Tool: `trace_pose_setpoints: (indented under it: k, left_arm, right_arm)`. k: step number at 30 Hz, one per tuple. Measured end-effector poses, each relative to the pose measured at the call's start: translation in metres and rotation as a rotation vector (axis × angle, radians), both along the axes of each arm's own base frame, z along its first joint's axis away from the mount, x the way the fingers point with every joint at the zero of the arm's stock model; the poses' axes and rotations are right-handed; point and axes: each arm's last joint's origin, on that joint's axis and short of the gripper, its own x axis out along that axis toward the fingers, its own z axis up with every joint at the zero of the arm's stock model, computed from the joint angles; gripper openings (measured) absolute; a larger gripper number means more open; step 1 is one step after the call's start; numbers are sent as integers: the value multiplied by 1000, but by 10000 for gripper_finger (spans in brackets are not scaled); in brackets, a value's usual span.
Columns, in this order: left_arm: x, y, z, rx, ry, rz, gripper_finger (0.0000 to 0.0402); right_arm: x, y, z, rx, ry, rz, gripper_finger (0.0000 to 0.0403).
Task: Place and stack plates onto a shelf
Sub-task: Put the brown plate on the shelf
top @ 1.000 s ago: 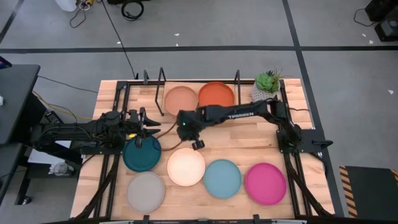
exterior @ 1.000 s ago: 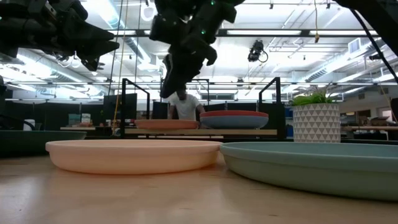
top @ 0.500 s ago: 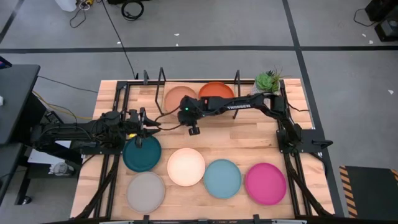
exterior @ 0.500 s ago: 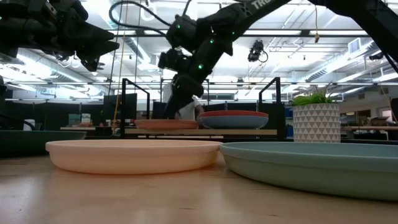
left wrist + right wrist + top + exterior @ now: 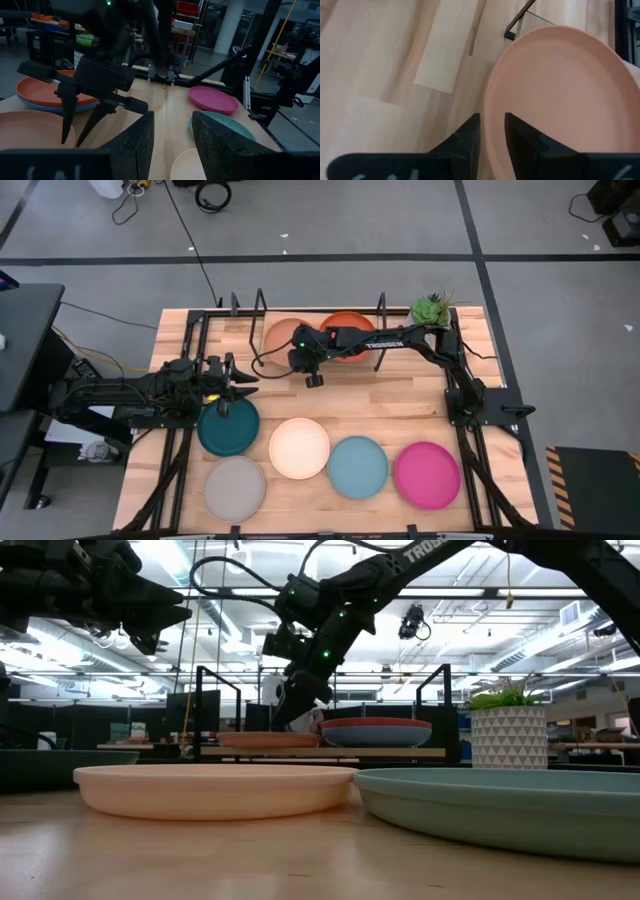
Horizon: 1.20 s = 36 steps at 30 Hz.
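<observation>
Reaching across the bench [image 5: 400, 395], the right hand [image 5: 313, 379] hangs at the peach plate's [image 5: 283, 336] near rim, fingers slightly parted and empty. That plate lies flat on the shelf [image 5: 250, 332] beside an orange plate [image 5: 352, 326] stacked on a blue one. Five more lie flat on the bench: teal [image 5: 228, 427], grey [image 5: 235, 487], cream [image 5: 299, 448], pale blue [image 5: 358, 466], magenta [image 5: 427, 474]. The left hand [image 5: 227, 385] hovers above the teal one, fingers narrowly open, empty.

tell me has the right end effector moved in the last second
Yes. In the high view the right end effector has gone from beside the cream plate toward the shelf, and is now at the peach plate.
</observation>
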Motion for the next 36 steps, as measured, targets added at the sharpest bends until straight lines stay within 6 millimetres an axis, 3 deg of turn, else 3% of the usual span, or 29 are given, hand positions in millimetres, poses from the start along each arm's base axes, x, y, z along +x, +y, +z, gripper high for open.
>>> trace_pose_setpoints:
  k: [11, 17, 36]
  left_arm:
    - [0, 0, -1, -1, 8, 0, 141]
    - [0, 0, -1, -2, 8, 0, 141]
    - [0, 0, -2, 13, 16, 0, 141]
  right_arm:
    - [4, 2, 9, -15, -30, 11, 96]
    - [9, 1, -22, -97, 58, 17, 96]
    - [8, -10, -16, -149, 34, -80, 96]
